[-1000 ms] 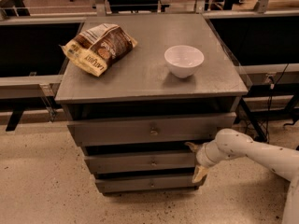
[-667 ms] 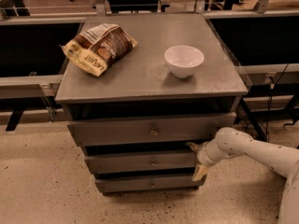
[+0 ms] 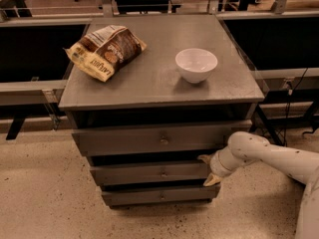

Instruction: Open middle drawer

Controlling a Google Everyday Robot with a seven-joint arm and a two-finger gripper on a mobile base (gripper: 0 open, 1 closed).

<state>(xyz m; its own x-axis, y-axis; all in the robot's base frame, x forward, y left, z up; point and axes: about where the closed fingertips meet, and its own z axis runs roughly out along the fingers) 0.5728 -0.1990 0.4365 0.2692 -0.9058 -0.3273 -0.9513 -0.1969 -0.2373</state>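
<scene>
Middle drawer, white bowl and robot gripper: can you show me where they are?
middle drawer (image 3: pixel 144 174), camera view, on its flat grey front, left of the knob.
white bowl (image 3: pixel 196 60), camera view, inside its hollow.
gripper (image 3: pixel 207 171), camera view, at its tip, by the middle drawer's right end.

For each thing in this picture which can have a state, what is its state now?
middle drawer: looks shut, inside not showing.
top drawer: looks shut.
bottom drawer: looks shut.
bowl: upright, empty, on the cabinet top.
snack bag: lying flat on the cabinet top.
gripper: at the middle drawer's right end.
</scene>
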